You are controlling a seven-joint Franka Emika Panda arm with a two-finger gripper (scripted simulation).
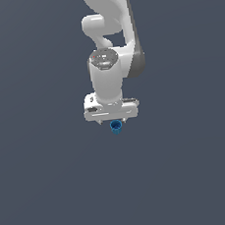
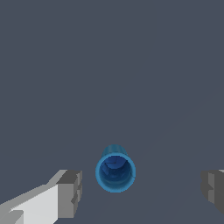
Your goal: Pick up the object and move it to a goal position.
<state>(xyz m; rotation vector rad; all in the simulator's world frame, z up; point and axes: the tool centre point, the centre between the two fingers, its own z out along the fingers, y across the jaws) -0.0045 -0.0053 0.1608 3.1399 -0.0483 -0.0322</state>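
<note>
Blue and small, the object [image 2: 115,173] lies between the two grey fingertips [image 2: 70,193], its dark hollow mouth turned toward the wrist camera; the jaws stand wide open, holding nothing, with clear gaps on both sides of the object; in the exterior view the object [image 1: 116,126] shows just under the white gripper [image 1: 112,120], the arm [image 1: 109,31] rising above it; plain grey counter [image 1: 54,190] spreads unbroken on every side, no edge in sight.
</note>
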